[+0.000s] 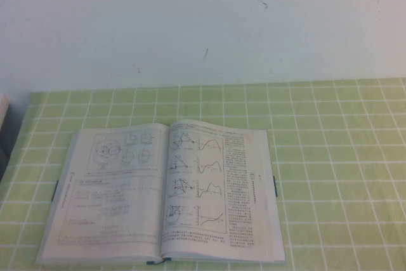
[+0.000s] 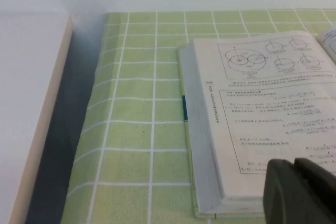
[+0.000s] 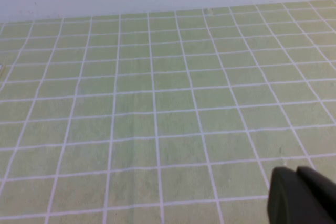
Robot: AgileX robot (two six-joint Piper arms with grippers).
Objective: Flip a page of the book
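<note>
Green checked cloth (image 1: 330, 157) carries the book (image 1: 162, 191), lying open and flat near the front edge, its near corners in view from above. The page (image 1: 198, 185) with curve diagrams lies right of the spine. Left gripper (image 2: 299, 192) peeks in, jaws unreadable; right gripper (image 3: 302, 195) hangs over bare cloth, closed and empty.

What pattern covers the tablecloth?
Light green tablecloth with a white grid; clearest in the right wrist view.
</note>
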